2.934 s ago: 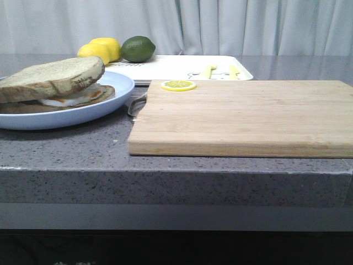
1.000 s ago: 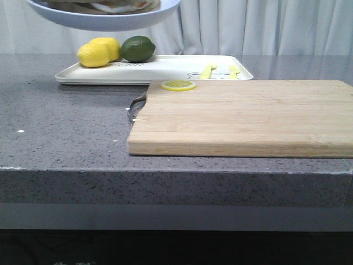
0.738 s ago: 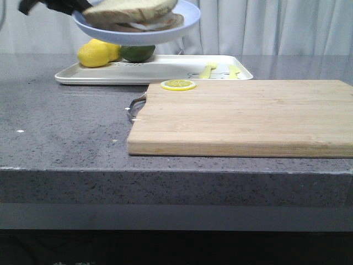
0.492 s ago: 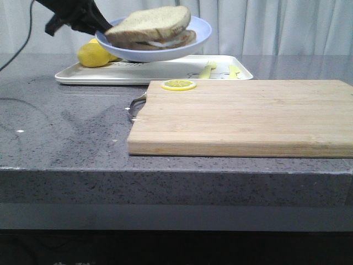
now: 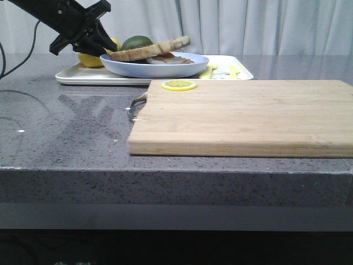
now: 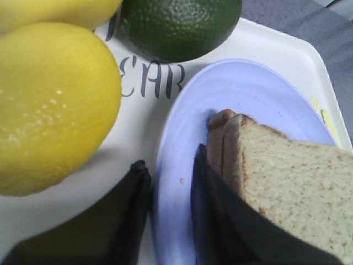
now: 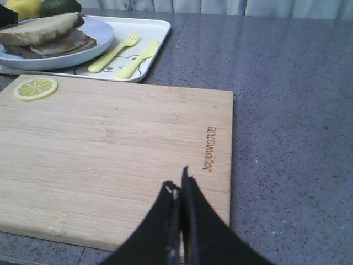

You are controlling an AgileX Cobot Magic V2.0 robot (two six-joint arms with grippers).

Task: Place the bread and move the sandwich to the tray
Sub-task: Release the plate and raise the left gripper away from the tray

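Two bread slices with an egg in between make up the sandwich (image 5: 156, 52), and it's sitting on the light-blue plate (image 5: 157, 67), which is down on the white tray (image 7: 140, 34) or right at it. Honestly, that stack looks floppy and loose: the top slice tilts up at one end, so I'd guess it slides if the plate tips. The plate itself looks stiff and smooth, probably slippery, so the rim is the sensible place to grab, not the food.

That's exactly where the left gripper (image 6: 168, 212) is: its fingers pinch the plate rim, one finger inside the dish just beside the crust, the other outside, next to the lemon (image 6: 52, 105) and the avocado (image 6: 179, 25).

The right gripper (image 7: 179, 190) is pressed shut on nothing, hanging over the wooden cutting board (image 5: 242, 116), well apart from the plate. A lemon slice (image 5: 178, 85) lies on the board's corner.
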